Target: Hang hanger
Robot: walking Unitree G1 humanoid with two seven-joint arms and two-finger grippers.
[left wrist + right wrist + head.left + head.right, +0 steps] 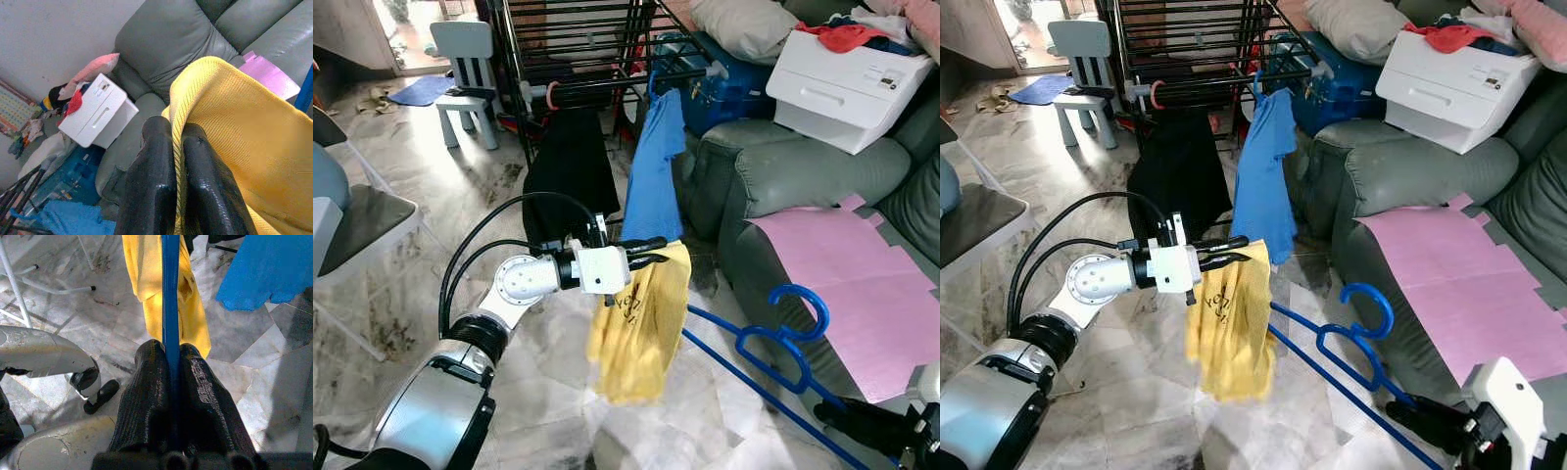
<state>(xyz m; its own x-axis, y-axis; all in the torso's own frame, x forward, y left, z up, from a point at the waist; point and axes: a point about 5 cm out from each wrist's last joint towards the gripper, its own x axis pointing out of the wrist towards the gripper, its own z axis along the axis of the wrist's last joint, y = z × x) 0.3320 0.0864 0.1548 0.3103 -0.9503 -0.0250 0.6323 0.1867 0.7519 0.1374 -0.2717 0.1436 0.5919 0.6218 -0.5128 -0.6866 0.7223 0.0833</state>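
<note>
Nearest us, low on the right, our right gripper (pixel 166 382) has its two black fingers pressed together on the bar of the blue hanger (pixel 783 333). The hanger slants up and leftward from there, its hook and shoulders hovering in front of the grey sofa (pixel 783 186) and the pink sheet (pixel 862 284) lying on it.

A little farther, in the middle, our left gripper (pixel 651 253) reaches out level with its fingers pinched on the top edge of the yellow garment (pixel 636 323), which hangs limp over the marble floor (pixel 431 166). The garment is beside the hanger, not yet on it.

We judge the step in hand to be bringing hanger and garment together; hanging on the rack comes after. The next move calls for threading a hanger shoulder into the garment's opening while the left grip holds the cloth up, then carrying the hook to a rail.

Beyond stands the black drying rack (pixel 578 49), with one blue shirt (pixel 656 166) and one black garment (pixel 570 162) hanging from it.

We count one blue hanger in hand, one yellow garment and two garments on the rack. Far left sits one small pale chair (pixel 465 73), far right one white box (pixel 847 83) on the sofa arm.
</note>
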